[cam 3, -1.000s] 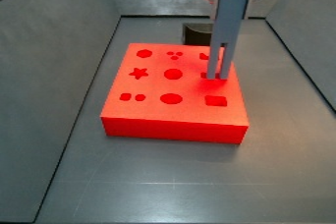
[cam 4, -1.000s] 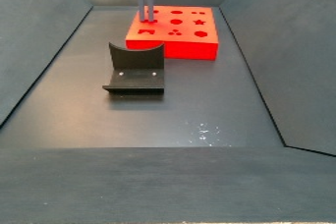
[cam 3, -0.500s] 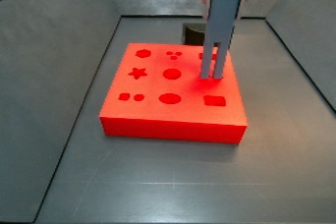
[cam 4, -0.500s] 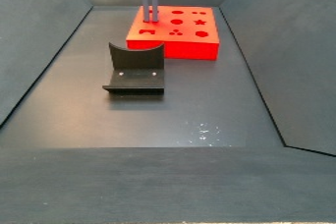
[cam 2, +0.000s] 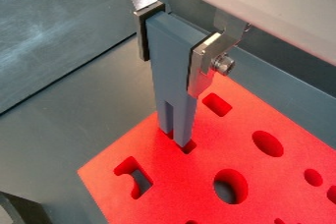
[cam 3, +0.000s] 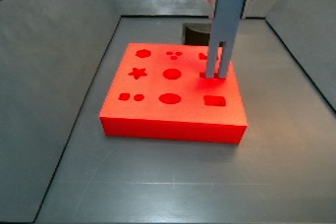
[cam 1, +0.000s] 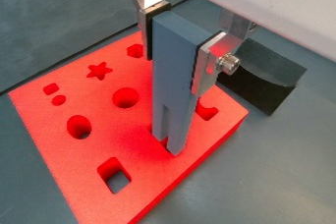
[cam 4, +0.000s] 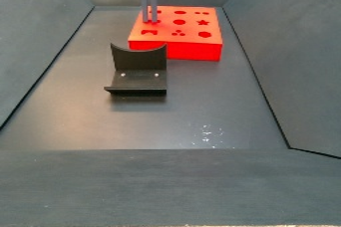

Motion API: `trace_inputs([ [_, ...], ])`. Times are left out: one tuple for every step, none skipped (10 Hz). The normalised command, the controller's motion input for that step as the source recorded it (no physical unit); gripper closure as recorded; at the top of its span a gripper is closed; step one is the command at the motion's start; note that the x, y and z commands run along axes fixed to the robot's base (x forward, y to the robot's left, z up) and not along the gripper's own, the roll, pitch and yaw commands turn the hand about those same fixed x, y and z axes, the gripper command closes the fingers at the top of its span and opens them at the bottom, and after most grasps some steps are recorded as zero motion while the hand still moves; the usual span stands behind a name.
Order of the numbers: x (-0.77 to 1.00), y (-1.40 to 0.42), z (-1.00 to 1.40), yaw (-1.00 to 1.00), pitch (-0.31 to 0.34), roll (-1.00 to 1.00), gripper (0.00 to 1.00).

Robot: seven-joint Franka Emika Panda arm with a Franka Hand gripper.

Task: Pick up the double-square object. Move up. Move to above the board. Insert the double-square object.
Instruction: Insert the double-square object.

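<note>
Your hand (cam 1: pixel 178 33) clamps the top of the double-square object (cam 1: pixel 174 90), which hangs upright, long axis vertical, directly beneath it. Its lower end sits at a cutout near one edge of the board (cam 3: pixel 151 113); judged, a slight sideways shift remains before descent.
</note>
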Motion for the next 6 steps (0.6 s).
trace_inputs([
  [-0.21,0.00,-0.15,0.00,-0.019,0.00,1.00],
  [-0.27,0.00,-0.13,-0.01,-0.026,0.00,1.00],
  [-0.29,0.00,-0.13,-0.05,-0.020,0.00,1.00],
  [-0.19,0.00,-0.14,-0.08,-0.011,0.00,1.00],
  [0.05,0.00,-0.31,-0.07,0.000,-0.06,1.00],
  [0.13,0.00,-0.41,-0.02,0.000,0.00,1.00],
])
